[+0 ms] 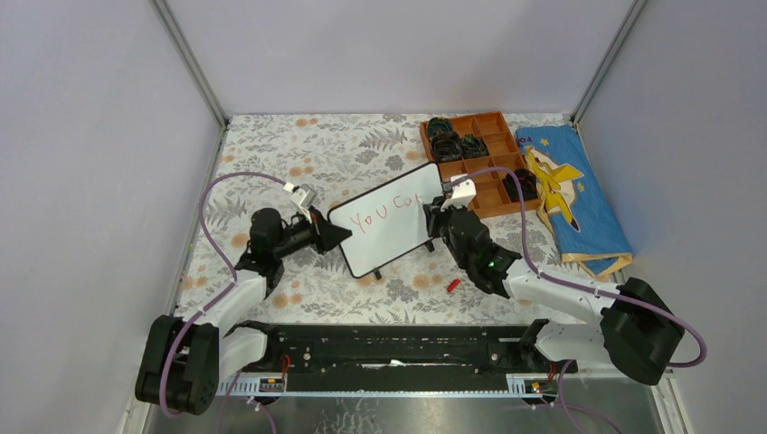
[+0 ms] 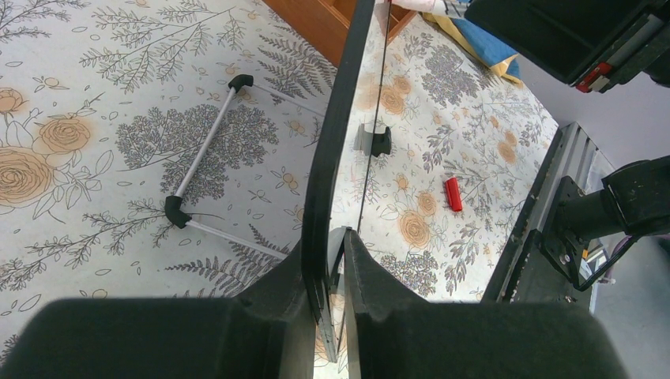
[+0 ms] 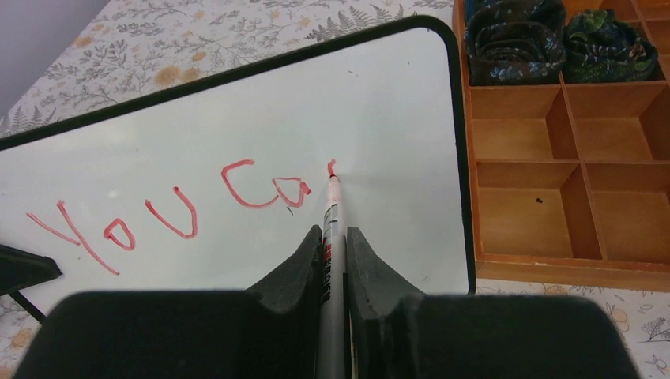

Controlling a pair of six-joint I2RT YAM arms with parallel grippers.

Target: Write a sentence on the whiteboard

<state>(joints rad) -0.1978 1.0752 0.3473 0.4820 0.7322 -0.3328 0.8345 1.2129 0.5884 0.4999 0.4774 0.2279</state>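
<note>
The whiteboard [image 1: 387, 226], white with a thin black frame, stands tilted at the table's middle. My left gripper [image 1: 336, 237] is shut on its left edge; in the left wrist view the board's edge [image 2: 332, 134] runs between my closed fingers [image 2: 371, 284]. My right gripper [image 1: 434, 215] is shut on a white marker [image 3: 332, 229]. Its red tip touches the board just right of the writing. The sentence [image 3: 182, 213] reads "You Ca" in red, with a fresh short stroke at the tip. It also shows in the top view [image 1: 384, 213].
A brown compartment tray [image 1: 484, 158] with dark rolled items sits right behind the board, also in the right wrist view [image 3: 569, 158]. A blue cloth [image 1: 570, 194] lies to its right. A red cap [image 1: 453, 285] lies on the floral tablecloth in front; the board's stand [image 2: 201, 154] shows beneath.
</note>
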